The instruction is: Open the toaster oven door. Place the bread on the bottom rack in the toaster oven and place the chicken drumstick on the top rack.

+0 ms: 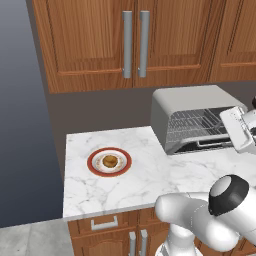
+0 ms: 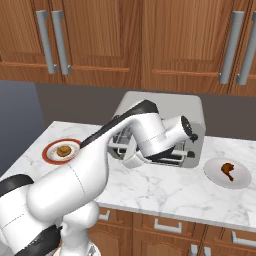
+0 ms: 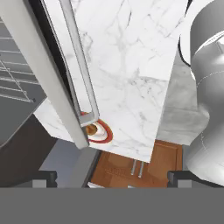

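Left base view: unlabelled toaster oven (image 1: 192, 107), door (image 3: 52, 74) open.

This is a home kitchen. A white marble counter (image 1: 145, 185) runs along a dark wall, with brown wooden cabinets (image 1: 90, 40) with long metal handles (image 1: 128, 44) above it and wooden drawers and doors (image 2: 170, 235) below its front edge. A silver toaster oven (image 1: 192, 115) stands at the counter's back edge, its wire racks (image 1: 197, 125) visible. Food sits on plates: bread on a red-rimmed plate (image 1: 109, 162) towards the counter's left edge, a chicken drumstick on a white plate (image 2: 228, 173) towards the right.
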